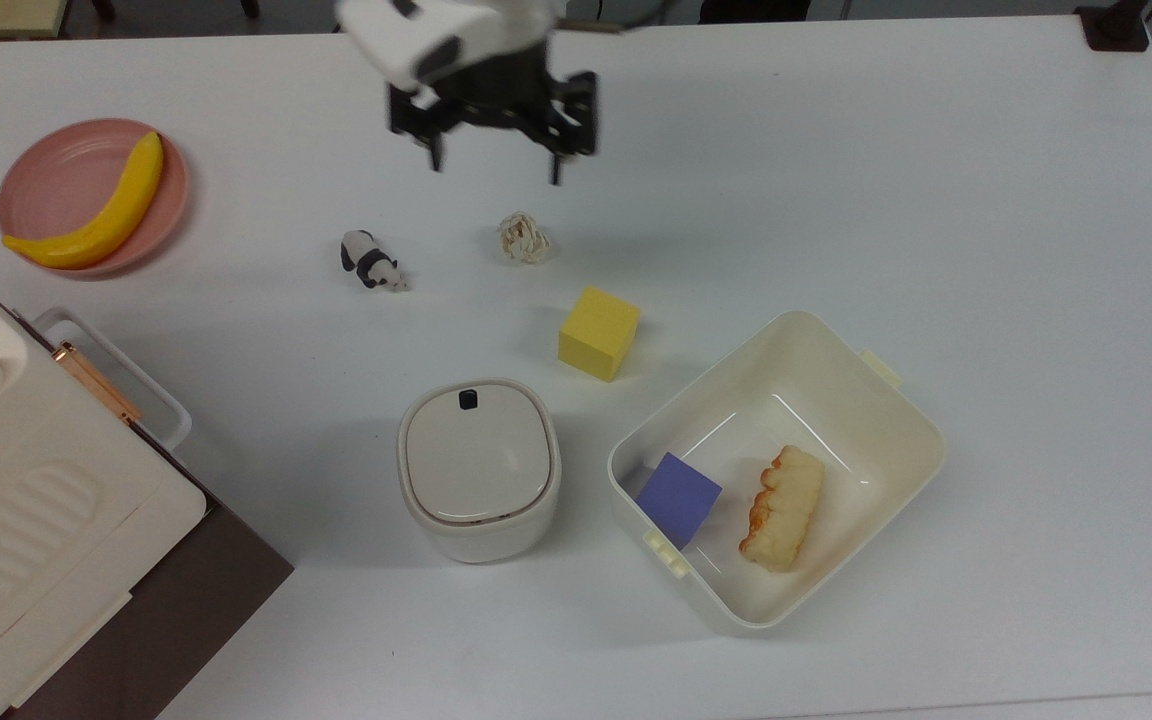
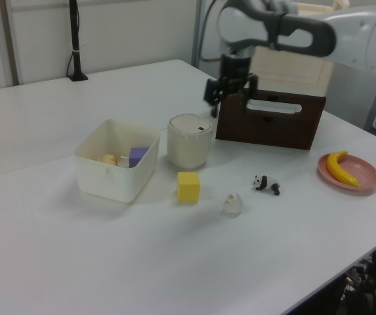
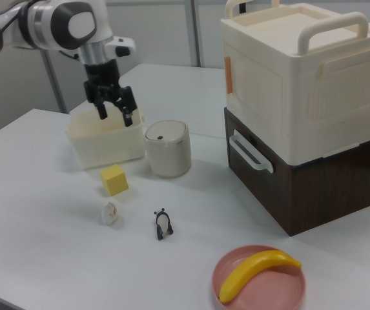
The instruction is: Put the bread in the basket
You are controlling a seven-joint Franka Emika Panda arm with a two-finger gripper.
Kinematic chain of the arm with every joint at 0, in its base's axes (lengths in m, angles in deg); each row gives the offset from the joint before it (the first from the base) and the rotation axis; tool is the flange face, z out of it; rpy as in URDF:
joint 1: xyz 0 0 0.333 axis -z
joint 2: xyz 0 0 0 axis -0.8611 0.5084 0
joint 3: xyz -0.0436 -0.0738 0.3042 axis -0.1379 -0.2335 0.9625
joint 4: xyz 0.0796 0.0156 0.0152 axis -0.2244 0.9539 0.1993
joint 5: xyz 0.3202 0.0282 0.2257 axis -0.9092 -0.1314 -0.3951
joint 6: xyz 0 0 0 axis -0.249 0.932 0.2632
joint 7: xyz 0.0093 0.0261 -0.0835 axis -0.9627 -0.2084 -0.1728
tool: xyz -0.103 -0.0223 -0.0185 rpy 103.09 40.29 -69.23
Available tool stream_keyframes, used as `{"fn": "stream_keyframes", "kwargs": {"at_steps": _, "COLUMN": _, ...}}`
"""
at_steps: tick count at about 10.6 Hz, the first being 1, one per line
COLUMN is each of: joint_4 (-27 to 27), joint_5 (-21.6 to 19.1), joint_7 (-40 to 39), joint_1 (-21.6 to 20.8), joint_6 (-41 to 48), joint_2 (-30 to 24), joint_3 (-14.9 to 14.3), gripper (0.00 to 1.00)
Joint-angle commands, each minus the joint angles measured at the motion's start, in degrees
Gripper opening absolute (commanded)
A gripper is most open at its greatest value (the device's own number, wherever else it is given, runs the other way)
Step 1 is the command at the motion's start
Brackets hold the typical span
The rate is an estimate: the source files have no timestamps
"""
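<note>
Bread (image 1: 782, 508) lies in the basket (image 1: 921, 420), beside the purple cube (image 1: 678, 498), well apart from your gripper (image 1: 492, 168), whose fingers are spread and empty. Loaf looks light, glossy-topped, maybe slick; re-grip across the pale sides.

No readable text, no labels, no brands — no numbers anywhere

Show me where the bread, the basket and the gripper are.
bread (image 1: 783, 508), top view, middle of its lumpy top.
basket (image 1: 911, 400), top view, bare rim on the top view's right.
gripper (image 1: 493, 165), top view, midway between its open fingertips.
</note>
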Motion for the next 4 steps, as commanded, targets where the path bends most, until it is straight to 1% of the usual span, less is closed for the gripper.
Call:
{"fn": "stream_keyframes", "kwargs": {"at_steps": 1, "joint_4": 3.1, "joint_5": 1.5, "joint_7": -1.5, "joint_1": 6.4, "joint_6": 1.5, "joint_2": -3.1, "joint_3": 4.1, "gripper": 1.0}}
{"fn": "stream_keyframes", "kwargs": {"at_steps": 4, "joint_4": 2.7, "joint_5": 1.7, "joint_7": -1.6, "joint_1": 6.5, "joint_6": 1.7, "joint_2": -2.8, "joint_3": 3.5, "gripper": 1.0}}
